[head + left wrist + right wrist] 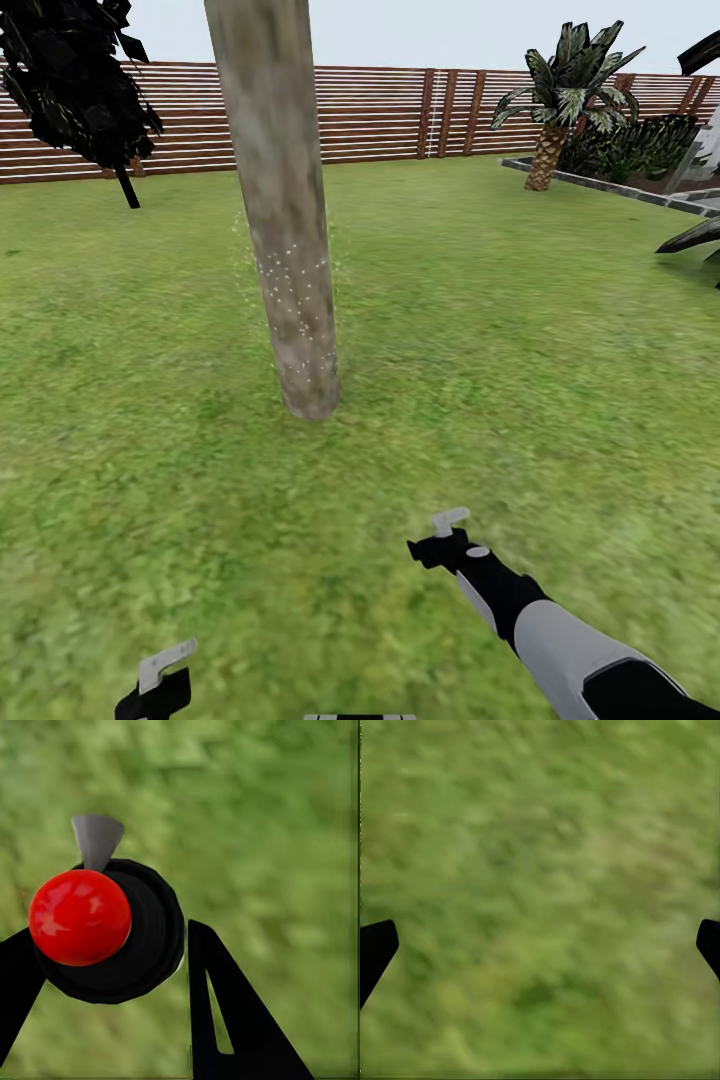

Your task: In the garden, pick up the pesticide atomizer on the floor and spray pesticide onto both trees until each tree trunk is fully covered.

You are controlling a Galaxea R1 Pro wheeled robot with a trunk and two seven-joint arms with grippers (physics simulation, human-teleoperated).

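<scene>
A thick, mottled beige-grey tree trunk [285,220] rises from the lawn just ahead and left of centre. Fine white specks [295,285] dot its lower half and hang in the air beside it. In the left wrist view my left gripper [112,945] is shut on the pesticide atomizer [142,945], a round black body with a red knob and a grey nozzle, held over grass. The left gripper [155,685] sits at the head view's bottom edge, well short of the trunk. My right gripper [440,538] hovers low over the grass to the trunk's right, and in its wrist view the gripper [544,945] is open and empty.
A brown slatted fence [380,115] bounds the lawn behind. A black conifer [75,85] stands at the far left. A short palm [560,100] and a stone-edged planting bed [620,185] lie at the far right. Grass stretches around the trunk.
</scene>
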